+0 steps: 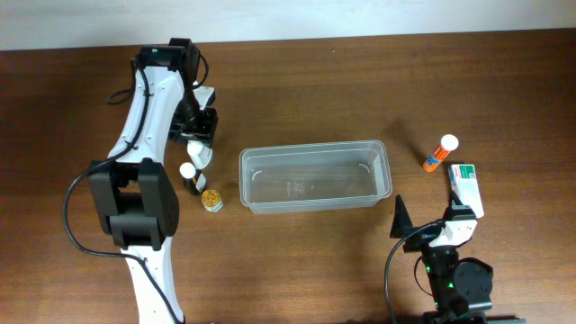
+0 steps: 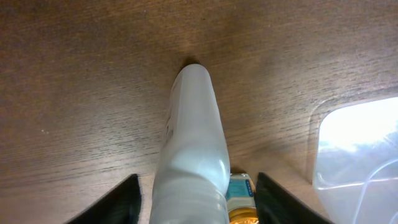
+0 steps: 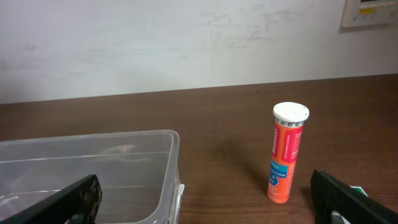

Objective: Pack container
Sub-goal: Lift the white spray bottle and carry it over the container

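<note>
The container [image 1: 315,175], a clear rectangular tub, lies empty in the middle of the table. My left gripper [image 1: 200,137] hangs to its left over a white bottle [image 1: 199,156]. In the left wrist view the white bottle [image 2: 193,149] stands between the fingers [image 2: 118,204], with a gap on each side; the gripper [image 2: 199,208] is open around it. A corner of the container [image 2: 357,146] shows at the right. My right gripper [image 1: 426,227] is open near the front edge, with nothing between its fingers [image 3: 81,199].
A small dark bottle with a white cap [image 1: 189,175] and a gold-lidded jar [image 1: 211,200] stand just left of the container. An orange tube [image 1: 441,153] stands at the right, beside a white-and-green box [image 1: 466,187]. The orange tube [image 3: 286,155] is upright right of the container [image 3: 93,168].
</note>
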{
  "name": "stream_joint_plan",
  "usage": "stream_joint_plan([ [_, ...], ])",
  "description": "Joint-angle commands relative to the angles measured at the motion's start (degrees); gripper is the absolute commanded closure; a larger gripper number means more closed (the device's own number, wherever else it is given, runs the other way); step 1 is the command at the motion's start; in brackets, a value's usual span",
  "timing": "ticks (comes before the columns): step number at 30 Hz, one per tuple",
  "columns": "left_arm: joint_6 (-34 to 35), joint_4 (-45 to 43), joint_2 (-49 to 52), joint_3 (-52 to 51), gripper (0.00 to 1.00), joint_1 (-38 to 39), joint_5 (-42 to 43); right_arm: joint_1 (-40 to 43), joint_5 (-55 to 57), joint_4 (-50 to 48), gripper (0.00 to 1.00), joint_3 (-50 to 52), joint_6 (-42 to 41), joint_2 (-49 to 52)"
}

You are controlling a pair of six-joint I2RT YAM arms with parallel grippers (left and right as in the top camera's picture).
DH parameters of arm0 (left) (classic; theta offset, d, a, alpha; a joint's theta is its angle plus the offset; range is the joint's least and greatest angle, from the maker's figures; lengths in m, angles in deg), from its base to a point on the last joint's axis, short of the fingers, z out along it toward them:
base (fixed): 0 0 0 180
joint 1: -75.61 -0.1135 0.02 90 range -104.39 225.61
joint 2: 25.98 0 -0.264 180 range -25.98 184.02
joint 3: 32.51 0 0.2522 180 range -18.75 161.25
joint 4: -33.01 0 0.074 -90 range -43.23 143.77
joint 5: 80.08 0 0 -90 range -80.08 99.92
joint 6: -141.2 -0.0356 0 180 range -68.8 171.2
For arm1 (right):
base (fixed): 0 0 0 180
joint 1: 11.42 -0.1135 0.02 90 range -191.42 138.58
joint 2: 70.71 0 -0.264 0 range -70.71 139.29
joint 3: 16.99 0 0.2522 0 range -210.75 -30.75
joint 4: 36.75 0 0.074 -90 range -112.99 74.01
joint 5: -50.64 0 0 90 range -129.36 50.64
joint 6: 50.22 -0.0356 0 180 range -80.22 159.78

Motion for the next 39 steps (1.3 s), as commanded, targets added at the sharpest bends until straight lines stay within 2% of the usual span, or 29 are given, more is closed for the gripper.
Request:
stream_joint_plan([
  [1, -0.4, -0.4, 0.1, -0.6, 0.57, 0.1, -0.4, -0.3, 0.5, 0.4, 0.02, 0.3, 0.2, -0.2],
  [3, -0.4, -0.6, 0.1, -0.6, 0.64, 0.1, -0.4, -0.3, 0.5, 0.4, 0.02, 0.3, 0.2, -0.2],
  [8, -0.4, -0.4, 0.1, -0.6, 0.65, 0.1, -0.4, -0.3, 0.5, 0.4, 0.02, 0.3, 0.2, -0.2],
  [11, -0.4, -0.4, 0.1, -0.6, 0.78, 0.1, -0.4, -0.3, 0.5, 0.4, 0.02, 0.3, 0.2, -0.2],
  [14, -0.4, -0.3, 0.1, 0.3, 0.85, 0.1, -1.8, -0.3, 0.5, 0.4, 0.02, 0.3, 0.2, -0.2],
  [17, -0.6, 2.1, 0.0, 6.2, 0.9, 0.1, -6.0, -0.3, 0.5, 0.4, 0.02, 0.3, 0.2, -0.2],
  [20, -3.1, 4.9, -0.2, 14.4, 0.91, 0.1, -6.3, -0.3, 0.5, 0.4, 0.02, 0.3, 0.2, -0.2],
  [21, -3.4, 6.4, -0.5, 20.4, 0.9, 0.4, -5.0, -0.3, 0.5, 0.4, 0.02, 0.3, 0.2, -0.2],
  [23, -5.6, 7.2, -0.6, 26.0, 0.91, 0.7, -0.6, -0.3, 0.5, 0.4, 0.02, 0.3, 0.2, -0.2],
  [26, -14.3, 8.2, -1.3, 31.8, 0.91, 1.7, 9.9, -0.3, 0.5, 0.4, 0.02, 0.3, 0.2, -0.2],
  [33, -31.2, 12.9, -4.7, 33.2, 0.92, 5.1, 22.6, -0.3, 0.5, 0.4, 0.02, 0.3, 0.2, -0.2],
  [36, -31.3, 12.9, -5.4, 33.2, 0.99, 7.2, 24.5, -0.3, 0.5, 0.4, 0.02, 0.3, 0.2, -0.2],
  [39, -31.2, 12.9, -5.5, 33.2, 1.0, 10.1, 23.6, -0.3, 0.5, 0.4, 0.02, 0.3, 0.2, -0.2],
])
